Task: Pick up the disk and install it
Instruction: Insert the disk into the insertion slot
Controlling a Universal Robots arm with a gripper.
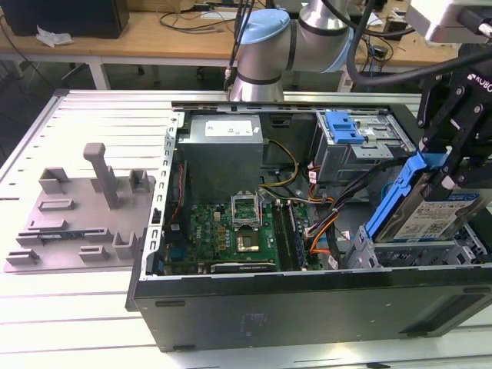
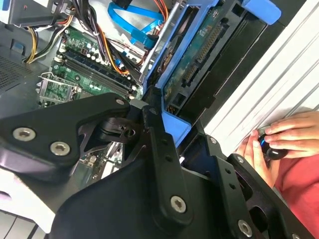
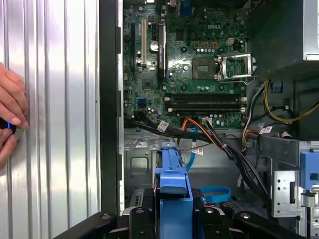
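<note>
The gripper [image 1: 441, 163] was closed on the end of the blue carrier frame [image 1: 396, 196] of the disk [image 1: 442, 211], so the silver body and its label were left untouched. The disk was held tilted, one end raised, partly inside the open computer case [image 1: 307, 304] at the exterior view's right, just above the metal drive bay [image 1: 419, 250]. The slant was judged to suit feeding the frame down into the bay. Orange and black cables [image 1: 327, 219] were draped just beside the bay, near enough to be caught. Farther in, the motherboard [image 1: 231, 231] was laid flat on the case floor, with the power supply [image 1: 223, 150] set behind it. Well apart, at the exterior view's left, a grey fixture [image 1: 84, 207] with upright posts was stood on the ribbed table [image 1: 92, 115]. In the first wrist view a person's hand [image 3: 10, 112] was rested on the table outside the case wall, around a small dark object.
</note>
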